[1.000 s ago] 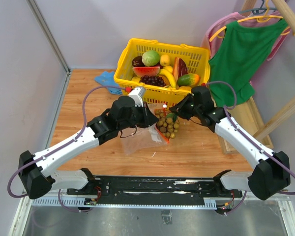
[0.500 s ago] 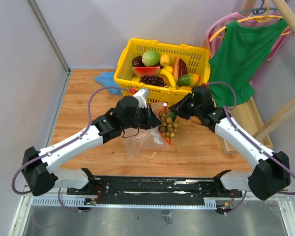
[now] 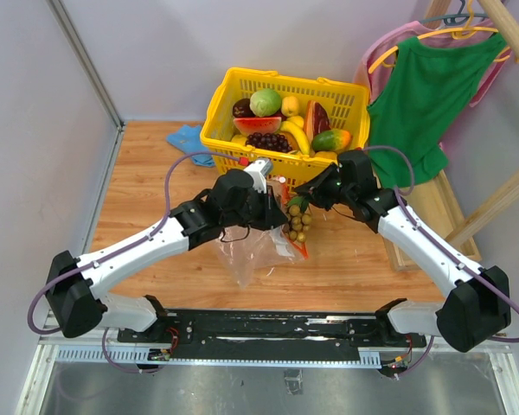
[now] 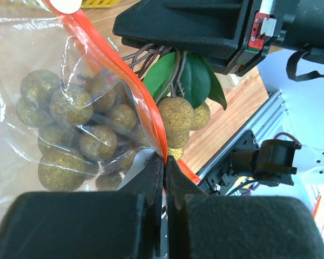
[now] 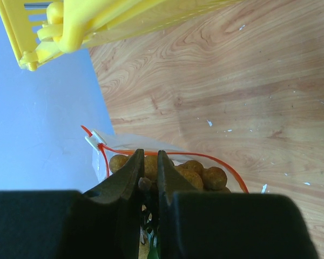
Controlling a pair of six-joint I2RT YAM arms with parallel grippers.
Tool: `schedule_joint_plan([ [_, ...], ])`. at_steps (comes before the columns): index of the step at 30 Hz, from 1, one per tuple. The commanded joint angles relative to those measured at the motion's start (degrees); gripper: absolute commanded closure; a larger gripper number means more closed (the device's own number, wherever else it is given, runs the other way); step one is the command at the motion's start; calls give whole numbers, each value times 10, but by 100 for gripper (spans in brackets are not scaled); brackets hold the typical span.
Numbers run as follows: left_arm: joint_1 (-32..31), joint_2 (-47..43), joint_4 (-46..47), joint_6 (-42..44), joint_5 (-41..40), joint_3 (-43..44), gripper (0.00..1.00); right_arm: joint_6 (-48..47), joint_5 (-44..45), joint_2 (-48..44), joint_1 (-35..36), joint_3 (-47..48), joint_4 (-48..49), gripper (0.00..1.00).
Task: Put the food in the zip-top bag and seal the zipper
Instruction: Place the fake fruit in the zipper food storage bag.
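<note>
Some longans (image 4: 175, 113) outside zip-top bag (image 3: 242, 259), stem (image 4: 170, 67) pinched in right jaws: liable to snag zipper (image 4: 155, 127), yanking it from left jaws' pinch.

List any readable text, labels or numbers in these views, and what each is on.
No readable text anywhere.
The white patch behind the plastic of the bag, in the left wrist view, shows no legible print.
The white slider on the orange zipper strip looks blank.
The yellow basket and green shirt show no lettering.
</note>
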Motion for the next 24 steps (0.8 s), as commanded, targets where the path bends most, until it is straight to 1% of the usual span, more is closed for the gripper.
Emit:
schedule_joint_plan([
  [1,-6,7,-7,21,-12,14,100,25,-15,-9,-9,20,20,99],
  [6,-6,15,13,17,3,17,100,13,-13,-4,-5,22,16,99],
  [10,-6,7,57,3,8,2,100,-5,-33,14,4,22,11,99],
  [13,-6,-6,100,-5,2,-19,100,-20,-49,24,7,22,1,99],
  [19,-6,-30,200,-23,-13,-89,100,-36,-64,22,7,23,-9,99],
  [22,-6,-29,208,-19,-17,-105,100,-31,-70,11,3,23,-7,99],
  [24,-6,-26,202,-16,-16,-108,100,-39,-54,3,2,31,-12,99],
])
